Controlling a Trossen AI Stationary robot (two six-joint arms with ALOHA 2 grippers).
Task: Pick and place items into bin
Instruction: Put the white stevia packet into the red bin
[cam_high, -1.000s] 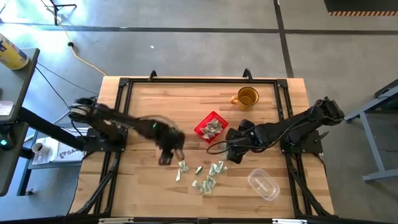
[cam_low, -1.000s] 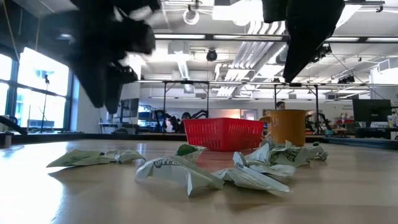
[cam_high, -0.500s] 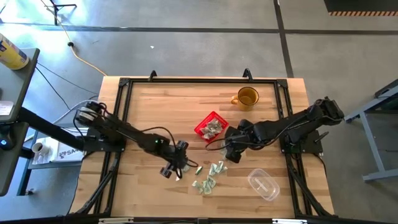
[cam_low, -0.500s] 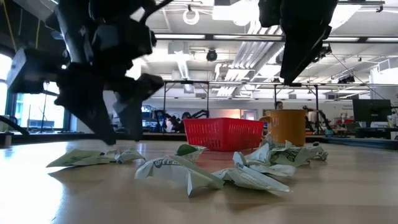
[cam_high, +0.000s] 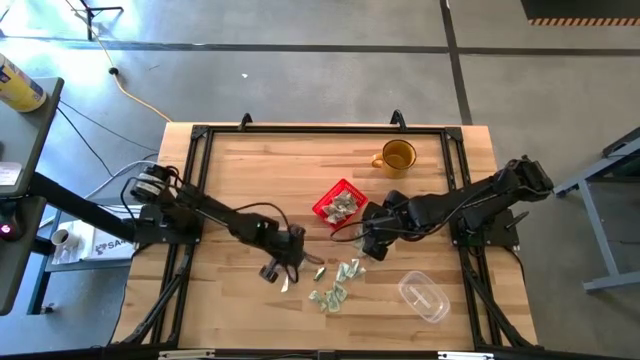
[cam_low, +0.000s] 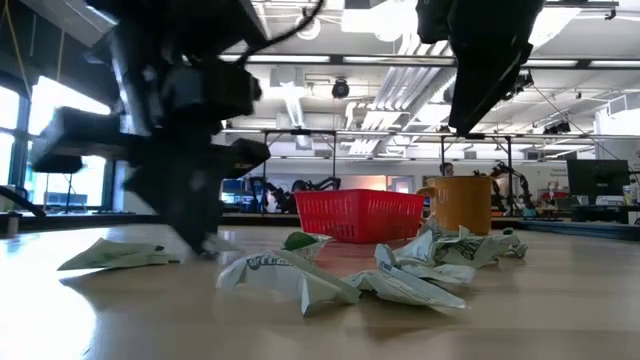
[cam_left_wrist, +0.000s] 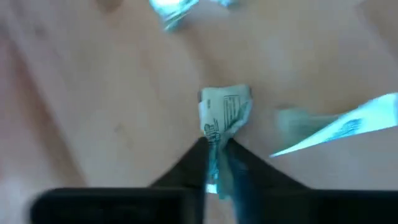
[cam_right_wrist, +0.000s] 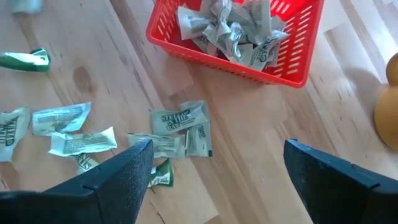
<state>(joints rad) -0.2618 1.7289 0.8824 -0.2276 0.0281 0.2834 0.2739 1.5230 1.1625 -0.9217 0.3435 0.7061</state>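
The items are small pale green-and-white wrapped pieces; several lie loose (cam_high: 337, 283) on the wood toward the table's near edge and also show in the low view (cam_low: 300, 275). More of them fill the red bin (cam_high: 338, 203), which stands right of the table's middle. My left gripper (cam_high: 289, 267) is down at the left end of the loose pile, shut on one piece (cam_left_wrist: 225, 109). My right gripper (cam_right_wrist: 214, 171) hovers open above the pile, just on the near side of the bin (cam_right_wrist: 292, 59). My left gripper pinches one wrapped piece by its twisted end (cam_left_wrist: 214, 129) between its two fingertips. It comes from above, slanting down to the table. The rest of the piece sticks out past the fingertips, low over the wood; I cannot tell whether it is lifted clear.
An amber mug (cam_high: 397, 157) stands beyond the bin toward the far right corner. A clear plastic container (cam_high: 423, 296) lies near the near right corner. One loose piece (cam_low: 110, 257) lies apart, left of my left gripper in the low view. Bare wood stretches across the table's left and far parts.
My left gripper has moved toward the near edge and right, dropped to the table at the pile's left end, and shut its fingers, which were about half open earlier, on a piece. The loose piece beside it has slid a little. My right gripper has not moved.
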